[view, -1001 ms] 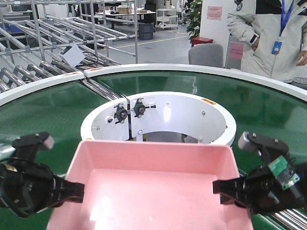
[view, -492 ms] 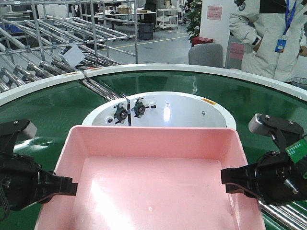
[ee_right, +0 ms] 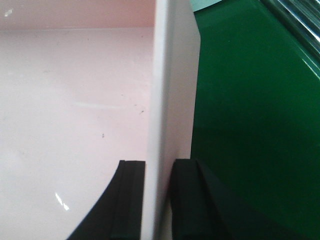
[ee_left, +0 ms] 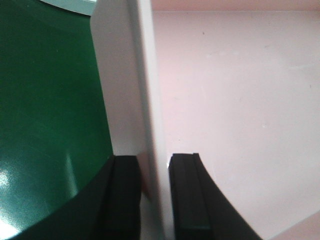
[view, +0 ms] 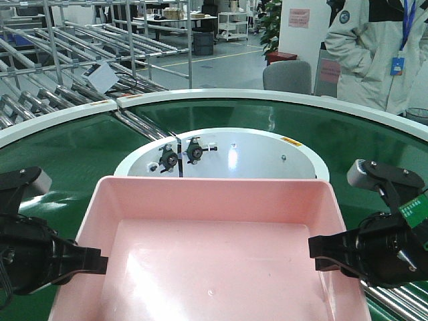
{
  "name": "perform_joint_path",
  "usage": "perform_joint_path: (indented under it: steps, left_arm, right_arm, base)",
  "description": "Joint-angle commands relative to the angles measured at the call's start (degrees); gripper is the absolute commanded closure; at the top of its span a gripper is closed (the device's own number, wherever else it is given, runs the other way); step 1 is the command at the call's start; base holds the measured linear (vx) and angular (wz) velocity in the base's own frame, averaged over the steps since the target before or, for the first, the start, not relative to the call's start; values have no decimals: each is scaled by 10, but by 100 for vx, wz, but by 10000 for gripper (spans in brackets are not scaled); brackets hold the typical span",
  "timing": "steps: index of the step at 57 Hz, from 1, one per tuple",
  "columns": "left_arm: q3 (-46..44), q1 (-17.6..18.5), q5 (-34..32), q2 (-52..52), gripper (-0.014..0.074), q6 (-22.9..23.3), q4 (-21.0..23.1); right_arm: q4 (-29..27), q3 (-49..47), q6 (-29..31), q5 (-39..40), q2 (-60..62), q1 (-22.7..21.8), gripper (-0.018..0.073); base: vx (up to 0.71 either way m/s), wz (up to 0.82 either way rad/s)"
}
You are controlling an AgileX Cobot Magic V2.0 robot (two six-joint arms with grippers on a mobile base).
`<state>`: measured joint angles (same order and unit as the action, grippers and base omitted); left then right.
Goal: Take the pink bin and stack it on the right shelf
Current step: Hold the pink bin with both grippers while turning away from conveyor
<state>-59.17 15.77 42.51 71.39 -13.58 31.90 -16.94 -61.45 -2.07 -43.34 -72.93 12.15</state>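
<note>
The pink bin [view: 214, 190] fills the lower middle of the front view, empty and held level above the green conveyor [view: 73, 144]. My left gripper [view: 100, 261] is shut on the bin's left wall. In the left wrist view [ee_left: 155, 200] one finger is outside the wall and one inside, over the bin's pink floor [ee_left: 225, 100]. My right gripper [view: 315, 254] is shut on the bin's right wall. The right wrist view [ee_right: 159, 200] shows the same pinch beside the bin's floor [ee_right: 75, 100]. The right shelf is out of view.
The curved green conveyor runs round a white inner ring [view: 254, 150] straight ahead. Steel roller racks [view: 80, 47] stand at the back left. A person in a pale jacket [view: 381, 53] stands at the back right beside a grey chair [view: 287, 75].
The pink bin has come up and nearer to the camera with both grippers on its walls. Over the last half second it has hardly moved. The person has shifted slightly.
</note>
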Motion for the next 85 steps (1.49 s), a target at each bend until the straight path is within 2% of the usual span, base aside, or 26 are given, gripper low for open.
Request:
perform_joint_path:
  steps: [1,38,67,85]
  left_arm:
    - [-17,4,-9,-19,604,-9,44]
    - [-17,4,-9,-19,604,-9,44]
    - [-17,4,-9,-19,604,-9,44]
    - [-17,4,-6,-19,604,-9,44]
  right_arm:
    - [-27,-23,2,47,19,-2,568]
    - [-27,-23,2,45,18,-2,568]
    - [-27,-23,2,45,18,-2,568]
    - [-27,-23,2,45,18,-2,568]
  base:
    - [0,0]
    - [-5,1]
    - [-26,2]
    - [-26,-26]
